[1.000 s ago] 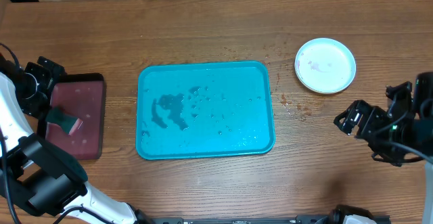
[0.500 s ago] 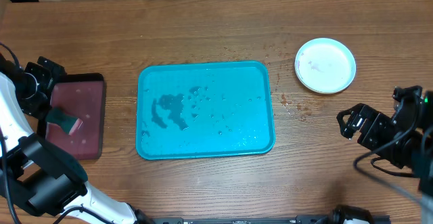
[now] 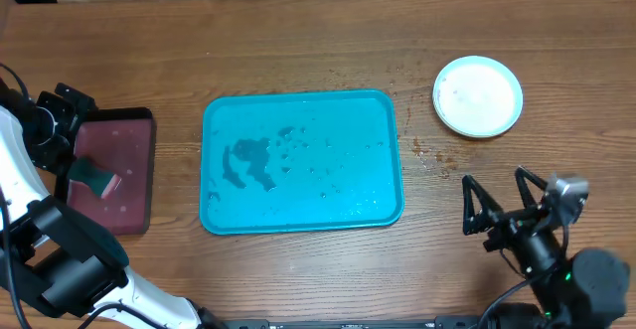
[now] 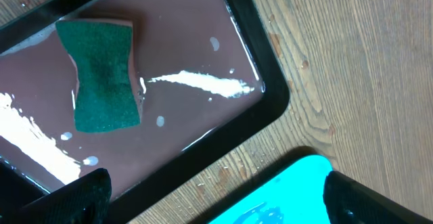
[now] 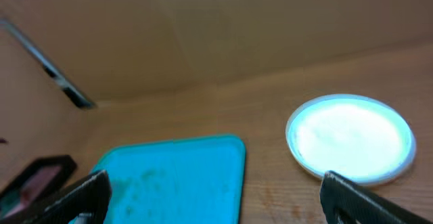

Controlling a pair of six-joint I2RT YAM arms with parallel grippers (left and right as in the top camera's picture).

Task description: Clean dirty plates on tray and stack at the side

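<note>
While the left gripper (image 4: 216, 200) is parked, jaws spread, off the left edge of the tray (image 3: 219, 220), the white plate (image 3: 478, 95) is seen off its upper right corner, ahead of the nearer right gripper (image 3: 493, 185), also spread empty.

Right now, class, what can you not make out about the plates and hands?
1. White plate, overhead: hides anything stacked beneath it.
2. Same plate, right wrist view: blur and glare hide any smears.
3. Left hand, left wrist view: mostly cut off by the bottom edge.
</note>
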